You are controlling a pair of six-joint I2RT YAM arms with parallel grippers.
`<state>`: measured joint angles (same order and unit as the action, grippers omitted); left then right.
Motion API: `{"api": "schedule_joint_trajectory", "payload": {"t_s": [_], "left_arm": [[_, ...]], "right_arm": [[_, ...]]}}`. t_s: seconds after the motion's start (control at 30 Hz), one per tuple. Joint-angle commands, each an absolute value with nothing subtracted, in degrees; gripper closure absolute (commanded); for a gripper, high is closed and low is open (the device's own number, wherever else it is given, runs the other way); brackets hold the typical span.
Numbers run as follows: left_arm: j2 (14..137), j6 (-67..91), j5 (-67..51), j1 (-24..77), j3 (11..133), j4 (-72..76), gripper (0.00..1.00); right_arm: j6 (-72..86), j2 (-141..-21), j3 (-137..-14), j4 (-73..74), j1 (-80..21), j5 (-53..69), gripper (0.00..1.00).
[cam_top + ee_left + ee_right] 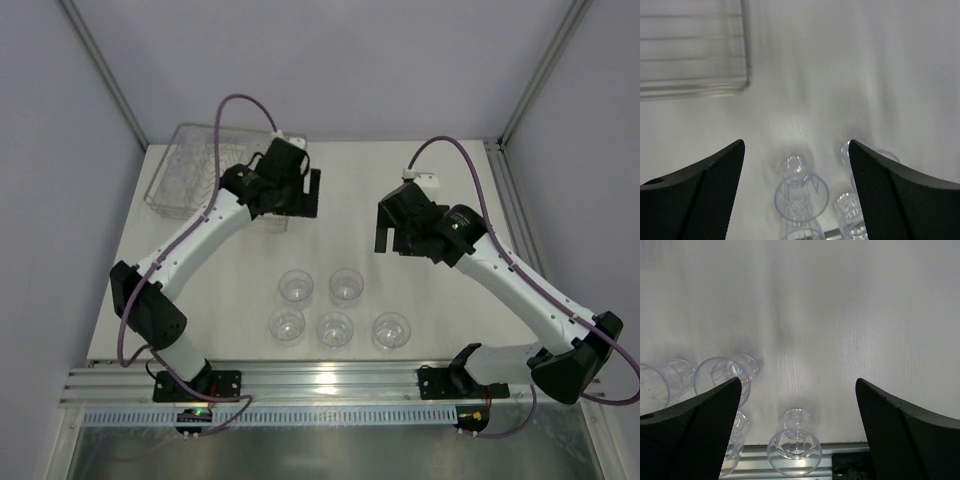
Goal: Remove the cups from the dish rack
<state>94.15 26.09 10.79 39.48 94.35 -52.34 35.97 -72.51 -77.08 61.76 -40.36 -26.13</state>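
Several clear plastic cups stand upright on the white table in two rows, among them one point(296, 287), another point(346, 285) and a third point(391, 330). The wire dish rack point(200, 170) sits at the far left; I cannot tell whether cups lie in it. My left gripper point(300, 200) is open and empty, above the table beside the rack's near right corner. In the left wrist view the rack point(690, 50) is top left and a cup point(801, 195) is below my gripper point(796, 145). My right gripper point(395, 243) is open and empty; its view point(797, 382) shows a cup point(794, 445).
A metal rail point(330, 385) runs along the near edge of the table, with both arm bases on it. Grey walls and frame posts close in the left, right and far sides. The rail also shows in the right wrist view point(840, 460).
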Motion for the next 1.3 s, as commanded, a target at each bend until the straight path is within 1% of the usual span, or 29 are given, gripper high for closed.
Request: {"api": "schedule_joint_trajectory", "payload": {"t_s": [0.0, 0.1, 0.13, 0.17, 0.23, 0.3, 0.33, 0.4, 0.43, 0.5, 0.7, 0.97, 1.03, 1.07, 1.1, 1.17, 1.27], "left_arm": [[100.25, 24.79, 12.31, 29.02, 102.20, -50.80, 0.16], [106.77, 25.05, 12.39, 22.51, 111.77, -50.71, 0.15], [111.75, 25.48, 12.22, 21.11, 114.23, -50.63, 0.15], [113.97, 25.92, 12.48, 19.01, 119.30, -50.71, 0.15], [120.90, 26.89, 12.74, 17.15, 123.73, -50.63, 0.14], [125.22, 28.39, 12.65, 15.03, 130.21, -49.75, 0.11], [126.81, 27.87, 13.96, 14.68, 131.82, -48.79, 0.08], [130.95, 26.02, 14.85, 14.15, 134.63, -45.36, 0.05], [132.00, 25.41, 14.94, 13.98, 134.65, -43.96, 0.02], [134.03, 24.44, 14.85, 13.36, 134.74, -39.74, 0.00], [137.54, 25.75, 12.22, 10.90, 134.12, -31.82, 0.00], [143.61, 20.75, 8.88, 10.46, 133.24, -22.61, 0.00], [144.14, 20.22, 6.87, 10.46, 131.84, -20.23, 0.00], [143.88, 19.43, 6.07, 10.46, 130.70, -16.56, 0.00], [143.62, 19.16, 5.63, 10.55, 127.91, -14.61, 0.00], [142.91, 18.11, 5.54, 10.55, 125.69, -9.00, 0.00], [142.39, 16.70, 6.15, 10.63, 124.02, -4.50, 0.00]], "right_arm": [[36.30, -70.84, -77.26, 60.73, -40.17, -26.11, 0.02], [35.86, -70.84, -76.99, 60.21, -40.17, -25.23, 0.02], [35.69, -70.84, -76.64, 59.94, -40.17, -25.14, 0.02], [35.51, -70.93, -76.47, 59.68, -40.17, -25.05, 0.02], [34.81, -71.28, -76.29, 58.71, -40.08, -24.43, 0.02], [34.37, -72.06, -76.38, 57.84, -39.99, -23.39, 0.02], [33.67, -72.42, -76.38, 57.40, -39.99, -23.03, 0.02], [33.14, -73.56, -76.55, 56.52, -39.81, -22.33, 0.02], [32.96, -74.87, -77.16, 56.43, -39.73, -21.54, 0.02], [32.52, -76.02, -77.78, 56.25, -39.55, -20.83, 0.02], [31.64, -78.66, -78.93, 56.42, -38.76, -19.25, 0.02], [29.80, -81.47, -79.54, 57.30, -36.74, -16.00, 0.02], [29.01, -82.61, -80.33, 57.48, -36.39, -14.94, 0.02], [28.74, -83.14, -80.59, 57.65, -35.95, -14.68, 0.02], [28.57, -83.93, -80.86, 57.83, -35.86, -14.24, 0.02], [27.78, -84.81, -81.74, 58.09, -35.60, -13.97, 0.02], [27.25, -86.04, -82.26, 58.27, -35.25, -13.45, 0.02]]}}
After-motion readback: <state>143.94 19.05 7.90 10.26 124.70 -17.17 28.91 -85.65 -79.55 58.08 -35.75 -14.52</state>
